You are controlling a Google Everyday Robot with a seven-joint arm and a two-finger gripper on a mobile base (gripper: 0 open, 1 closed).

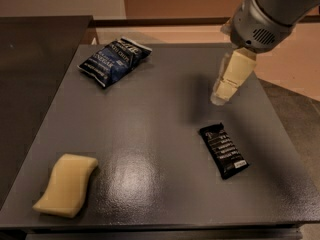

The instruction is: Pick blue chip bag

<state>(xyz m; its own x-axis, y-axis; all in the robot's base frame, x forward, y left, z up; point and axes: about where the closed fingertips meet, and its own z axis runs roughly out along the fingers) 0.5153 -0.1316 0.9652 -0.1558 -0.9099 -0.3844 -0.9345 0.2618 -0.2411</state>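
The blue chip bag (114,60) is a crinkly navy foil bag with white lettering, lying flat at the far left of the dark grey table (150,134). My gripper (222,96), with pale cream fingers on a grey arm, hangs above the table's right side, well to the right of the bag and just above the black bar. Nothing is held in it.
A narrow black wrapped snack bar (223,149) with white text lies at the right, below the gripper. A pale yellow sponge (66,184) lies at the near left corner. A dark counter (35,49) adjoins the table's left side.
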